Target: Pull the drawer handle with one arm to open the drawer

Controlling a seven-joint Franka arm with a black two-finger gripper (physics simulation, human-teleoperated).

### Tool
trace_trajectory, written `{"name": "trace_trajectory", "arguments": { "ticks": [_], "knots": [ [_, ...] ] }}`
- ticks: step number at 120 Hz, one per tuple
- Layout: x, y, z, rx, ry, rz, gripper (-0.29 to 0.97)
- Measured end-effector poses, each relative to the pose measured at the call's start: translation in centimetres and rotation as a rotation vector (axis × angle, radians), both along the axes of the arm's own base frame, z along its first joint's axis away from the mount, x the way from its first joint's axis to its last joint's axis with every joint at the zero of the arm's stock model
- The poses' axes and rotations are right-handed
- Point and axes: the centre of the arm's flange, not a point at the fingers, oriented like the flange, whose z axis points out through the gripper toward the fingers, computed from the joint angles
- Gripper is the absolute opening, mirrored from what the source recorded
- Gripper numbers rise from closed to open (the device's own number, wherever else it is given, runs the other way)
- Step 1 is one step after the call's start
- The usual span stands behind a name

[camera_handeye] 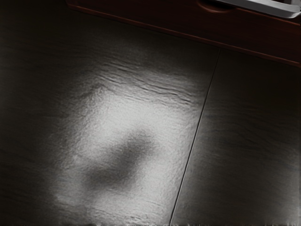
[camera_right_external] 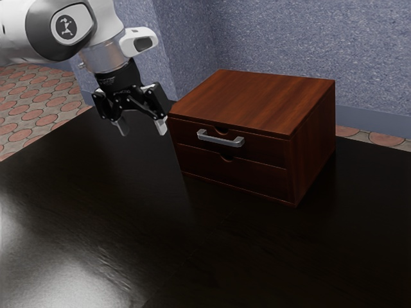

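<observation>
Reaching down from the exterior view's upper left, the arm (camera_right_external: 64,25) holds its pincer (camera_right_external: 142,126) spread and empty above the dark surface (camera_right_external: 192,256), just beside the wooden cabinet (camera_right_external: 257,96), whose upper drawer (camera_right_external: 270,149), bearing the silver handle (camera_right_external: 220,138), sits shut.

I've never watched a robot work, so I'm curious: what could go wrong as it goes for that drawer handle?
The open gripper hangs beside a corner of the cabinet, short of the handle; it might bump that corner on the way. The handle looks slim and shallow, so the grip may slip off when pulling.
</observation>
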Motion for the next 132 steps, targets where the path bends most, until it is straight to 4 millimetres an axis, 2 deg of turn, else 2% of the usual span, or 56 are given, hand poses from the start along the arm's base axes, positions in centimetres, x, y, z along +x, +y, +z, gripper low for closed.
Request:
{"name": "trace_trajectory", "arguments": {
  "ticks": [9, 24, 28, 37, 43, 58, 74, 81, 92, 108, 132],
  "knots": [
    [0.0, 0.2, -0.1, -0.015, 0.002, 0.006, 0.68],
    [-0.2, 1.9, -0.1, -0.035, -0.001, 0.038, 0.68],
    [-0.8, 2.1, 1.7, -0.032, -0.035, 0.040, 0.68],
    [-2.7, 2.0, 8.8, -0.001, -0.184, -0.001, 0.68],
    [-3.8, 1.7, 11.7, 0.026, -0.259, -0.074, 0.68],
    [-6.1, 0.2, 16.1, 0.121, -0.398, -0.367, 0.68],
    [-7.6, -2.2, 17.4, 0.176, -0.435, -0.662, 0.68],
    [-7.6, -3.5, 17.3, 0.187, -0.433, -0.781, 0.68],
    [-5.9, -4.6, 15.4, 0.204, -0.397, -0.940, 0.68],
    [-0.9, -5.0, 10.0, 0.217, -0.329, -1.117, 0.68],
    [3.8, -4.2, 3.2, 0.248, -0.323, -1.307, 0.68]
  ]
}}
